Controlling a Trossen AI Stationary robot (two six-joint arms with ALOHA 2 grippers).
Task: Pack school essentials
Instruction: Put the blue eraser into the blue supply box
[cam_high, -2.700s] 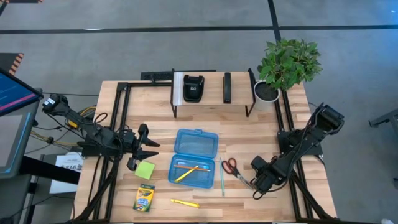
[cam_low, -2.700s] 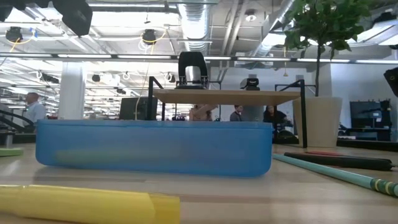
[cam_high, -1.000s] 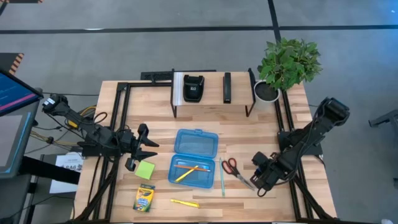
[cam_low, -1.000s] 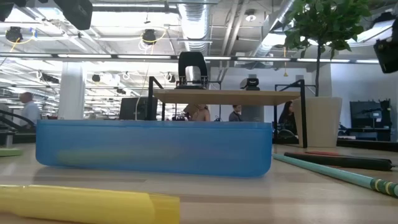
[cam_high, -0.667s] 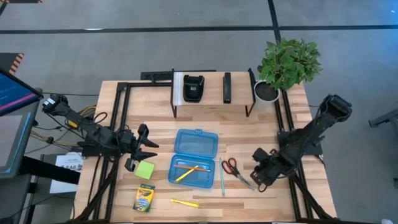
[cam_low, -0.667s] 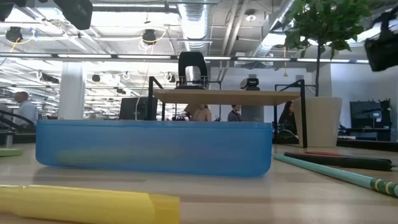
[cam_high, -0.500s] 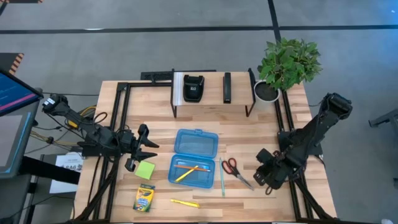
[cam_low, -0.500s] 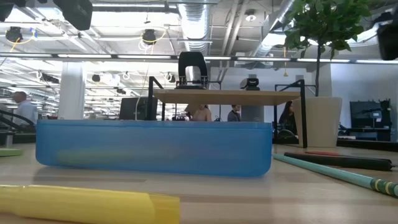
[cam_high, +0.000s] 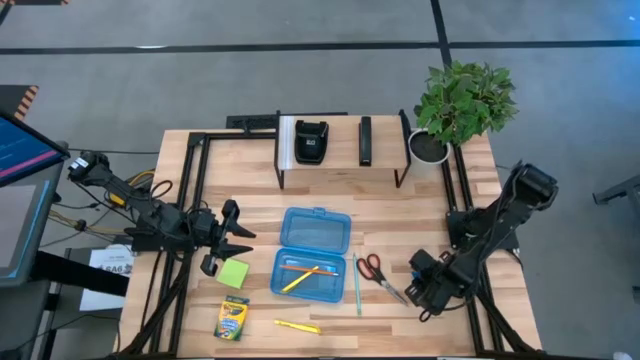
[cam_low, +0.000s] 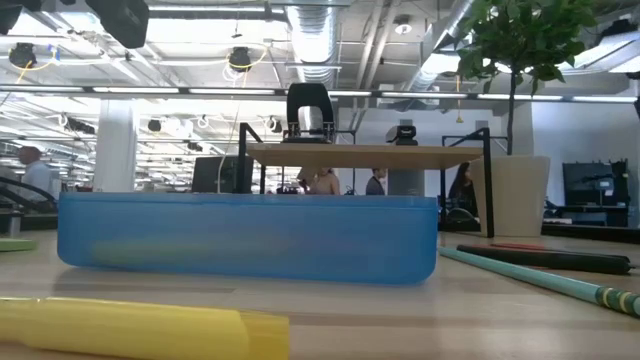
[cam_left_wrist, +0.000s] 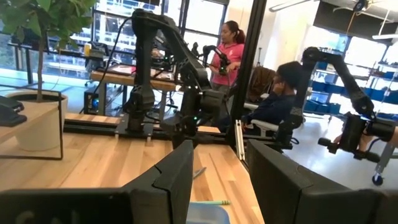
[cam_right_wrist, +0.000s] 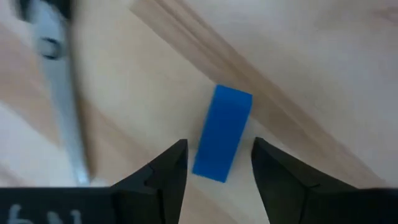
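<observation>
The right gripper (cam_right_wrist: 214, 163) hangs open-fingered over the blue eraser (cam_right_wrist: 222, 132) lying on the table (cam_high: 400, 215) beside the scissors (cam_high: 378, 274); it should centre, descend squarely, then close across the eraser's narrow sides.

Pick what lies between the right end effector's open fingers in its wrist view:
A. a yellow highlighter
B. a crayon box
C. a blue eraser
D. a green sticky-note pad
C: the right wrist view shows the blue eraser lying on the table, framed by the two spread fingers of the right end effector, with the scissors' blade off to one side.
</observation>
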